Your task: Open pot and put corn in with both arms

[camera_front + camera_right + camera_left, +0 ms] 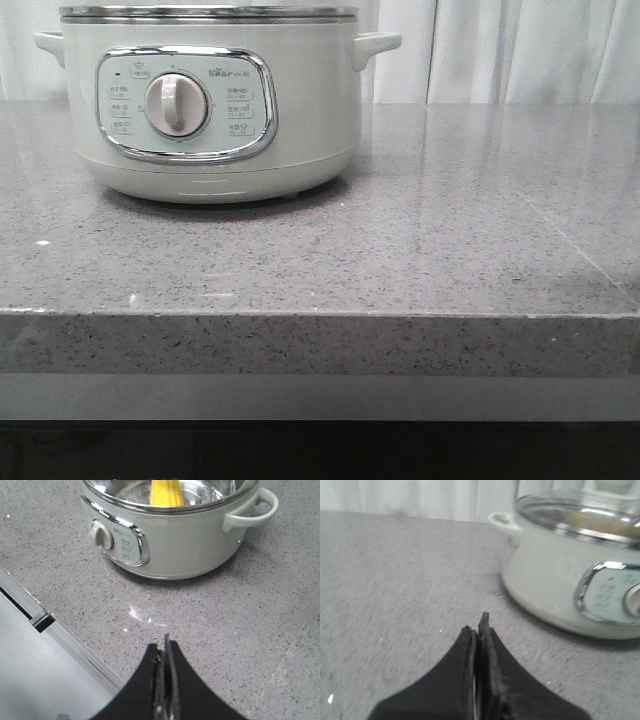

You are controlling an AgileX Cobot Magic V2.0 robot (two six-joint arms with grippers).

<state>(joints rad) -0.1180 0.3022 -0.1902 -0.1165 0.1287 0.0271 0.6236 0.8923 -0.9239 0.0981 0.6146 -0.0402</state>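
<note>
Yellow corn [167, 492] lies inside the open pale-green pot [210, 100], w/ no lid on it. Not much can go wrong now, but an arm swinging wide could bump the pot on the bench [420, 250]. Left fingers [478, 630] & right fingers [164, 652] are pressed together, holding nothing, well above the bench near the pot.

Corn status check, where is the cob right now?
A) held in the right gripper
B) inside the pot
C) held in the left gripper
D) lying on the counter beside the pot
B: the right wrist view shows the yellow corn lying inside the steel bowl of the pot, while the right gripper and the left gripper are both shut on nothing.
</note>
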